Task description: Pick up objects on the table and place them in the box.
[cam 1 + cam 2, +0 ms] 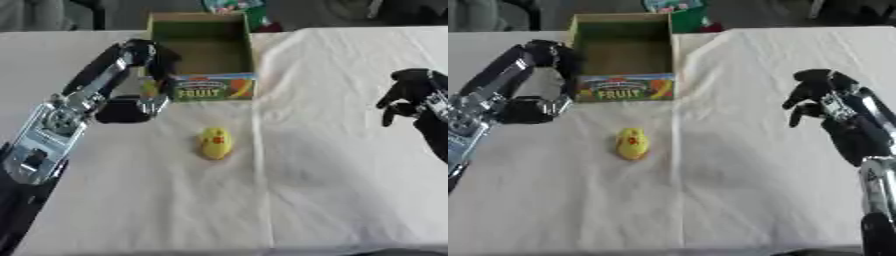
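**One yellow object left out, both hands empty**

The box (203, 55) stands open at the far middle of the table (350, 175), its printed "FRUIT" front wall facing the robot. Its inside shows only bare cardboard floor from this angle. The one thing visibly waiting is a small yellow object (215, 143), rounded with a spot of red or orange on it (a toy chick or a piece of fruit, I cannot tell which), lying on the cloth near the box's front wall, on the robot's side of it and roughly in line with its middle.

The left hand (131, 109) sits just beside the box's front left corner, well above the cloth, with the arm arched above it. It appears dark and bunched, and whether its fingers are curled or relaxed cannot be told; nothing is seen in it. The right hand (815, 95) hangs well off to the right of the box, fingers drooping loosely downward, holding nothing.

Judged from here, the next step is to reach for the yellow object. The risks:

- Its rounded shape may let it roll away from closing fingers.
- The left hand's fingers are close to the box's front left corner, so a swing toward the object could nudge the box askew.
- A fold in the cloth runs from the box toward the robot beside the object; dragging fingers could bunch the cloth and shift it.
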